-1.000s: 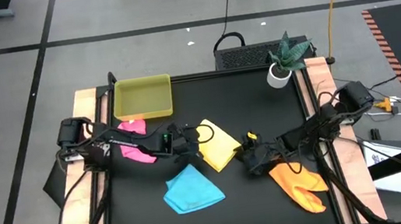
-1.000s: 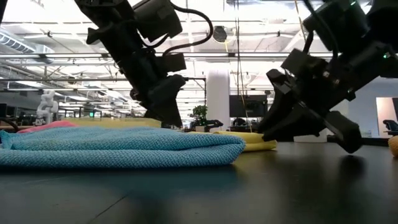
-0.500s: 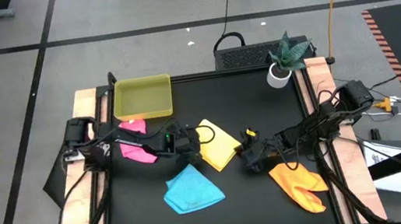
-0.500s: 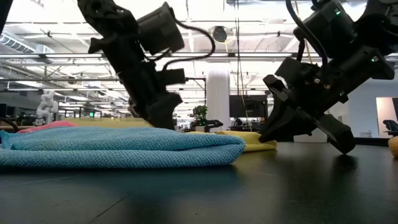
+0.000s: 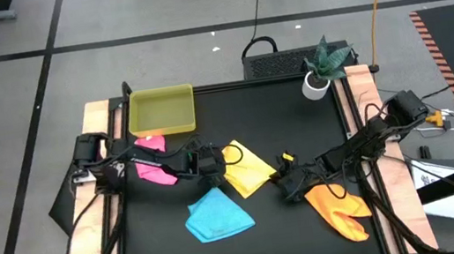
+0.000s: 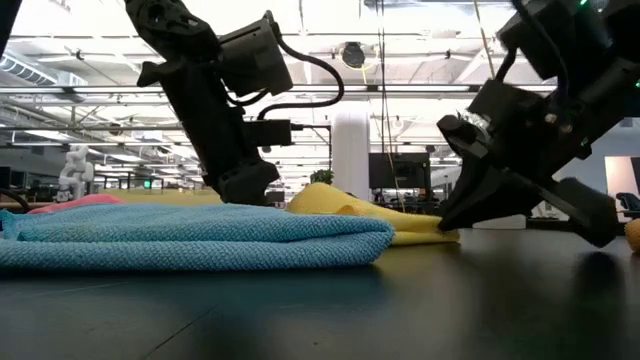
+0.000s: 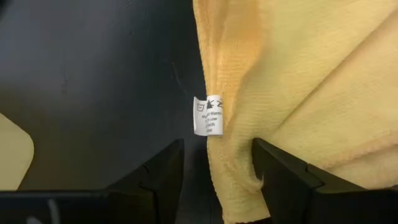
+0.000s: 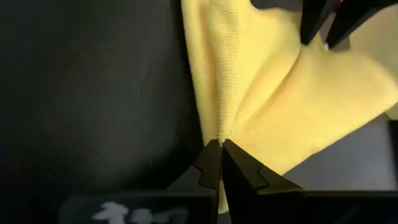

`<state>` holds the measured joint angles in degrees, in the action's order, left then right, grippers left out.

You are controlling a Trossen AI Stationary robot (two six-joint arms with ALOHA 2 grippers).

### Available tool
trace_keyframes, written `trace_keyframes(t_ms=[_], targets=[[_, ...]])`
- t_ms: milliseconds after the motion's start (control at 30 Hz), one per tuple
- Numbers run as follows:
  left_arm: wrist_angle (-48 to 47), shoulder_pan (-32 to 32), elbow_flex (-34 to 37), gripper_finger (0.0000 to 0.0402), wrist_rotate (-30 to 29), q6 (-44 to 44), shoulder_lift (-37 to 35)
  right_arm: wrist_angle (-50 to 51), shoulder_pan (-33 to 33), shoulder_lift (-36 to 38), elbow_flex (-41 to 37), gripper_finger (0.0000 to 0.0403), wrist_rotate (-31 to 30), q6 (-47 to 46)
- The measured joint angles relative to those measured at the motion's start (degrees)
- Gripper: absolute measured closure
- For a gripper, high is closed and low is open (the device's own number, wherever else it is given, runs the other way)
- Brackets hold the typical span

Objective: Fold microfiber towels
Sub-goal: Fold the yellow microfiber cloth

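seen from above, the yellow towel (image 5: 246, 165) lies mid-table between both arms, blue towel (image 5: 217, 215) in front of it, pink towel (image 5: 153, 160) near the tray (image 5: 161, 110), orange towel (image 5: 338, 207) to the right. in the low view a yellow fold slopes down toward the right gripper (image 6: 452, 222). in the left wrist view the left gripper (image 7: 214, 171) straddles an edge by the care label (image 7: 208, 116), fingers spread, though contact is hard to judge. in the right wrist view the right gripper (image 8: 220, 152) pinches a corner, puckering it. the cloth looks light and limp; corners seem the best hold.
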<state>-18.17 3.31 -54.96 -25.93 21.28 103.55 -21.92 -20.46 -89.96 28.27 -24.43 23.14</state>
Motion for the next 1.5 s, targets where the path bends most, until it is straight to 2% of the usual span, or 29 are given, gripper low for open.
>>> trace_keyframes(t_ms=[233, 400, 633, 733, 833, 967, 1100, 1233, 1333, 1400, 1500], targets=[[0.0, 1.9, 0.0, 0.0211, -0.1, -1.7, -1.3, -3.6, -0.3, 0.1, 0.0, 0.0399, 0.8, -3.1], [0.3, 3.1, 0.0, 0.0211, -0.2, -1.7, -3.5, -4.9, -0.3, -0.1, 0.0, 0.0382, 5.7, -6.2], [1.7, 3.6, 0.1, 0.0211, -0.8, -1.7, -4.3, -5.6, -1.0, 0.5, 0.0, 0.0308, 6.8, -9.0], [2.3, 3.6, 0.0, 0.0211, 0.0, -1.9, -4.3, -12.2, -1.7, 0.7, 0.0, 0.0279, 6.9, -9.0], [2.0, 3.5, 0.1, 0.0211, 0.2, -2.1, -4.3, -17.9, -1.6, 0.7, 0.0, 0.0267, 6.9, -9.5], [2.4, 3.1, 0.7, 0.0211, 0.5, -2.1, -4.3, -16.0, 0.6, 0.2, 0.0, 0.0278, 6.8, -15.5], [3.8, 2.1, 3.5, 0.0211, 0.9, -2.1, -4.3, -13.5, 2.1, -2.1, 0.0, 0.0316, 7.4, -20.0], [7.8, 0.4, 6.8, 0.0211, 0.2, -2.9, -4.3, -15.0, 2.8, -6.2, 0.7, 0.0364, 11.7, -21.0], [9.0, -0.7, 7.6, 0.0211, -4.0, -3.1, -4.2, -15.0, 2.8, -10.0, 2.9, 0.0394, 15.1, -21.0], [8.9, -1.0, 7.5, 0.0211, -6.7, -3.1, -4.2, -15.0, 2.5, -12.2, 4.9, 0.0399, 17.4, -21.0], [9.1, -0.6, 6.6, 0.0211, -7.2, -3.8, -4.2, -15.1, 1.8, -13.9, 7.6, 0.0389, 18.6, -20.7]])
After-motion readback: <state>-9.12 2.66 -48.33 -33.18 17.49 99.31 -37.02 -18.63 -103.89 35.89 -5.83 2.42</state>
